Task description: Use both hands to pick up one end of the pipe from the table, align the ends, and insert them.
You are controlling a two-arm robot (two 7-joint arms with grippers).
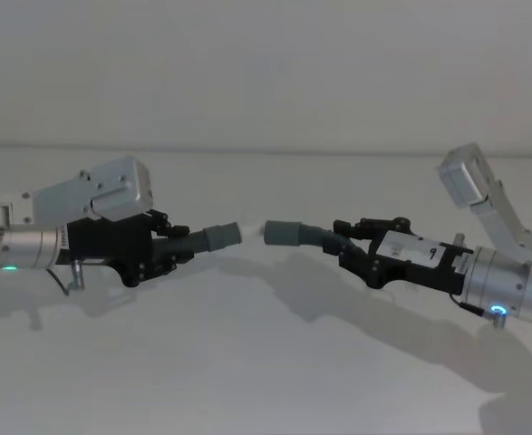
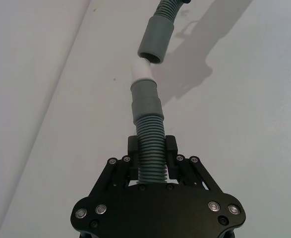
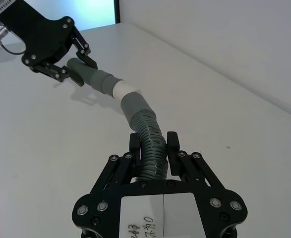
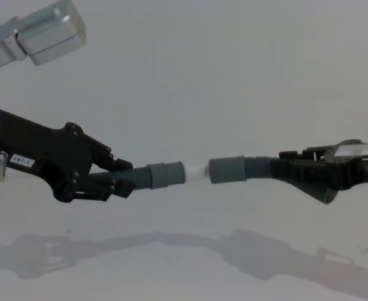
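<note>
holding above our table [image 1: 266, 381], our left gripper [image 4: 118, 182] pinching the white-tipped pipe piece [image 4: 165, 175], right gripper [image 4: 290, 164] pinching the curved piece [image 4: 237, 169], ends near, apart

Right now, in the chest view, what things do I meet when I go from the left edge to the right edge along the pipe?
Left claw → ribbed straight hose piece → its grey cuff → white plug tip → other piece's grey cuff → its ribbed hose → right claw.
</note>
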